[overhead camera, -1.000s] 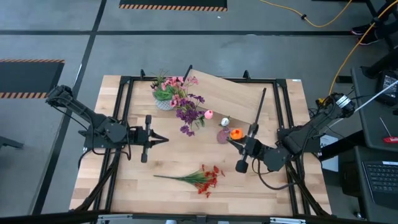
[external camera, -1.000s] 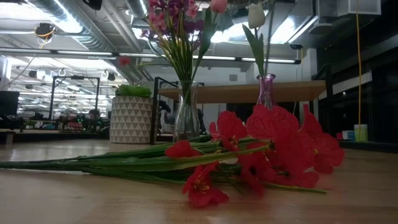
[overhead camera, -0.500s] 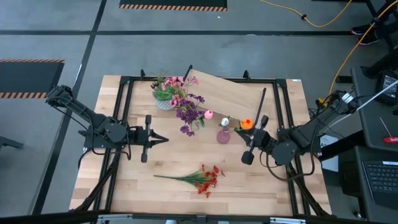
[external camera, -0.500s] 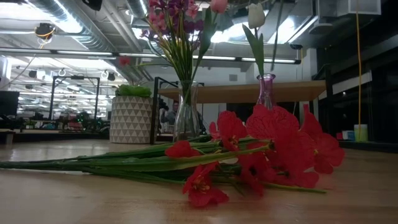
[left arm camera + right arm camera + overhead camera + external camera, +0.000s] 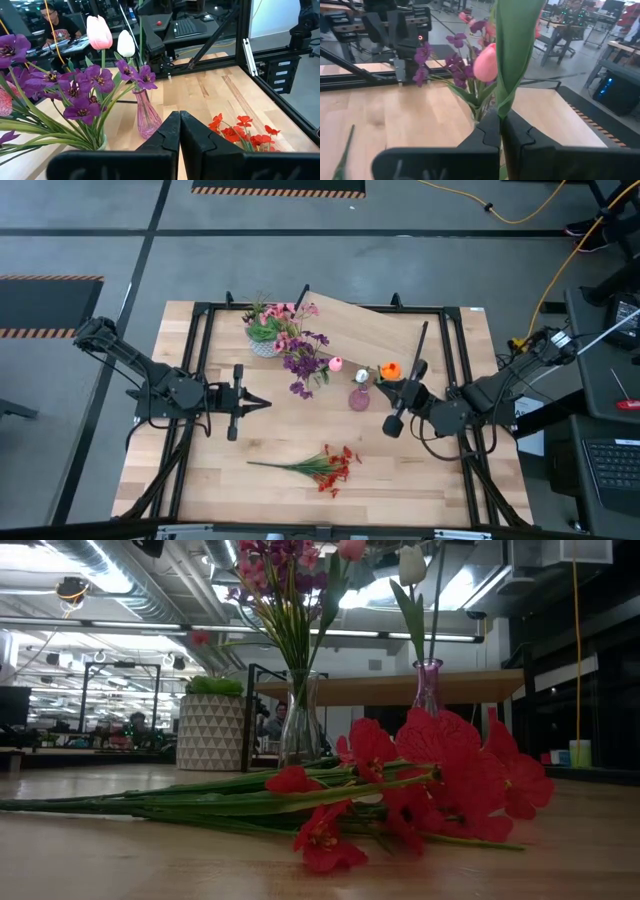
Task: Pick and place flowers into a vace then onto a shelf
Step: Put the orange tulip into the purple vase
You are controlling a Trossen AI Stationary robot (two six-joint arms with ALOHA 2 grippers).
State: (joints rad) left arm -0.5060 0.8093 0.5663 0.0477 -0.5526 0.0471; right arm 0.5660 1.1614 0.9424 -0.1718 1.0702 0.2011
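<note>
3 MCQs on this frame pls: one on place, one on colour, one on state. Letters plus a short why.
1. Where is the red-orange bunch?
A. lying flat on the table
B. standing in the pink vase
C. on the shelf

2. What colour is the bloom on the stem held by the right gripper?
A. white
B. orange
C. purple

3. What state is the left gripper in?
A. open around a stem
B. shut on the vase
C. shut and empty

Answers:
1 A: the high view shows it flat on the bare table, in front of the vases.
2 B: the orange flower sits just above the gripper.
3 C: the left wrist view shows its fingers pressed together with nothing between.
</note>
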